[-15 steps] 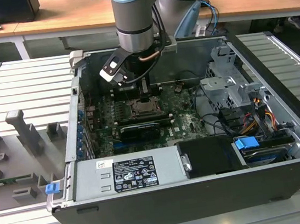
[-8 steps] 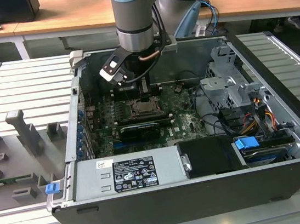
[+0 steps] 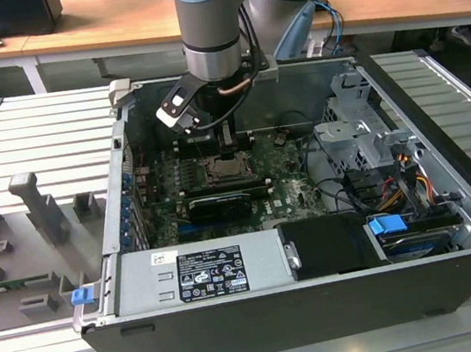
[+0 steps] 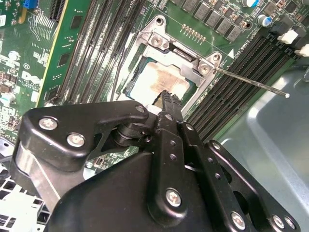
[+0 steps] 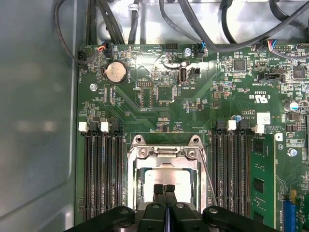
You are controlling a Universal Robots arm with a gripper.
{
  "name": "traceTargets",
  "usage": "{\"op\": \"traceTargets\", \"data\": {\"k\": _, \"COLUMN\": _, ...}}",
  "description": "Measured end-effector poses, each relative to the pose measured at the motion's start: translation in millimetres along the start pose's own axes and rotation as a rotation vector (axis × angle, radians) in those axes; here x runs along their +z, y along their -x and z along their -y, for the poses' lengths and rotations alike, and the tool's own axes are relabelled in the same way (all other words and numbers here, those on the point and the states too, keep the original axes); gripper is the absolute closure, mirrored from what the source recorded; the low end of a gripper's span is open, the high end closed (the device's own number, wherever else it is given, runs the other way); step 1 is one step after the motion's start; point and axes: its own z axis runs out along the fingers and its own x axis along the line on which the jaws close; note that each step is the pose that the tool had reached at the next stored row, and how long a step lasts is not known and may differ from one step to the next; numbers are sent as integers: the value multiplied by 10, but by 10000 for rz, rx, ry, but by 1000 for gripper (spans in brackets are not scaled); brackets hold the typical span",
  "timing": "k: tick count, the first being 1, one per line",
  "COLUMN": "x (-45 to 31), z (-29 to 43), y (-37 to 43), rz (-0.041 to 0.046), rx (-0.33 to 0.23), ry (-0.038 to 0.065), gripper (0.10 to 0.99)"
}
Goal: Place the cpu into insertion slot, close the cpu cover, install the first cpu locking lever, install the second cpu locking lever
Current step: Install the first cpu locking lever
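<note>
Gripper (image 5: 164,189) down inside the case, its two fingers (image 5: 158,188) pressed tight together, tips side by side. In the second wrist view the gripper (image 4: 166,99) points straight at the chip (image 4: 159,79); whether it touches, I cannot tell. Right under the tips, the chip (image 5: 179,180) sits in the socket (image 5: 135,145), dull face up. Around it lies the cover plate (image 5: 166,154), flat, with the chip showing through its window; the second wrist view gives the same plate (image 4: 183,57) ringing the chip. Just beyond the plate's corner a thin lever (image 4: 251,82) slants out, its free end over the memory slots (image 4: 231,92). Those slots (image 5: 101,169) flank the socket on both sides of the gripper. Further out on the green board there's a coin battery (image 5: 116,72), then cables (image 5: 203,24) along the far edge. From the exterior view, the gripper (image 3: 226,147) hangs over the board, the power supply (image 3: 200,272) in front of it, all in the open case (image 3: 323,312) on a slatted worktop (image 3: 31,142).
</note>
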Motion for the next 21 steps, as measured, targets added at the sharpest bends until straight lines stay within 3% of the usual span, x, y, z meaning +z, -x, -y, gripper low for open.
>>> {"op": "traceTargets", "data": {"k": 21, "x": -47, "z": -4, "y": -2, "rz": -4, "rx": 0, "ry": 3, "gripper": 980}}
